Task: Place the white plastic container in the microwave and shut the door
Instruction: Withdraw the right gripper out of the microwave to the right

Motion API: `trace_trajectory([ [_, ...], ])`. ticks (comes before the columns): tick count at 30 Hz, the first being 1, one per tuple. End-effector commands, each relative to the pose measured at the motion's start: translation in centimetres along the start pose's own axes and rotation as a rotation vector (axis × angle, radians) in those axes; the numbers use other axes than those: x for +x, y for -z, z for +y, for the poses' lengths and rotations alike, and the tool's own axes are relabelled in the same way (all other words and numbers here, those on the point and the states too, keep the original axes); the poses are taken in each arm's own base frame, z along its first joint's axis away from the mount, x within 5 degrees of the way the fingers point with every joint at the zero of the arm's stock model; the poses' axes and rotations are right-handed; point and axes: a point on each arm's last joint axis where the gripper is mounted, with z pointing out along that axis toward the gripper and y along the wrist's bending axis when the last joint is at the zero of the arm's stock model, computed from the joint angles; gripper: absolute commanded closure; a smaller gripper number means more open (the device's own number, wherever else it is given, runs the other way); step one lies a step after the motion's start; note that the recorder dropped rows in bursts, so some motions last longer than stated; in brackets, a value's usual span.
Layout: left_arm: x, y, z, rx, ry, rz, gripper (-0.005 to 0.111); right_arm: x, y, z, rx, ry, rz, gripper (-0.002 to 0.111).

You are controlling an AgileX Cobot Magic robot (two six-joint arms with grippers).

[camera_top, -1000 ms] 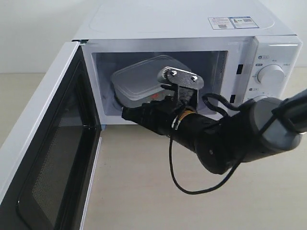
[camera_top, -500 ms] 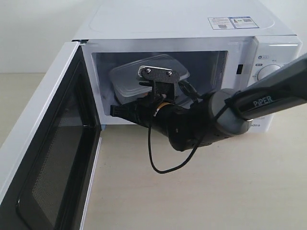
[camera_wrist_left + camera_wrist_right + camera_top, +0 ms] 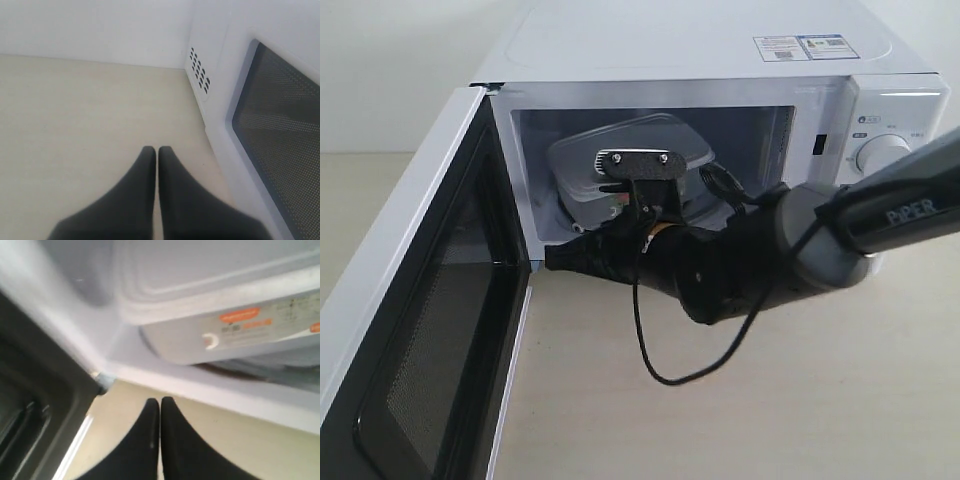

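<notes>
The white microwave (image 3: 700, 50) stands with its door (image 3: 430, 330) swung wide open to the left. Inside the cavity the white plastic container (image 3: 640, 132) rests tilted, nothing gripping it; its lid (image 3: 200, 270) and orange label (image 3: 240, 322) show in the right wrist view. My right gripper (image 3: 552, 260) is shut and empty, low in front of the cavity's left corner, pointing toward the hinge. Its fingertips (image 3: 160, 401) hover over the table just outside the sill. My left gripper (image 3: 157, 149) is shut and empty, outside the door's mesh window (image 3: 285, 150).
The right arm (image 3: 760, 265) and its dangling black cable (image 3: 655, 370) cross in front of the opening. Two knobs (image 3: 885, 155) sit on the panel at the right. Vent holes (image 3: 200, 75) mark the microwave's side. Beige tabletop (image 3: 720, 420) lies in front.
The right arm has swung left and lower, drawing its shut gripper to the cavity's front left corner near the hinge. The container has shifted slightly left and the door has stayed put.
</notes>
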Motion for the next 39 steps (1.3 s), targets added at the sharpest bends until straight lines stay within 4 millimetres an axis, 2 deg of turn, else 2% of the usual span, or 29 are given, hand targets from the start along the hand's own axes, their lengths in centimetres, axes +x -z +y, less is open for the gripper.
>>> trace_trajectory([
  [1,0.1,0.0,0.0,0.0,0.02,-0.003,0.102,1.3,4.1,1.0,-0.04,0.068,-0.11,0.108],
  [9,0.1,0.0,0.0,0.0,0.02,-0.003,0.102,4.5,11.6,-0.2,-0.086,0.091,-0.29,0.108],
  [14,0.1,0.0,0.0,0.0,0.02,-0.003,0.102,4.9,15.1,-1.5,-0.096,0.103,-0.35,0.108],
  [19,0.1,0.0,0.0,0.0,0.02,-0.003,0.102,5.1,17.6,-2.6,-0.098,0.104,-0.407,0.108],
  [24,0.1,0.0,0.0,0.0,0.02,-0.003,0.102,4.9,18.4,-2.8,-0.102,0.098,-0.432,0.108],
  [39,0.1,0.0,0.0,0.0,0.02,-0.003,0.102,4.8,18.4,-2.8,-0.103,0.098,-0.443,0.108],
])
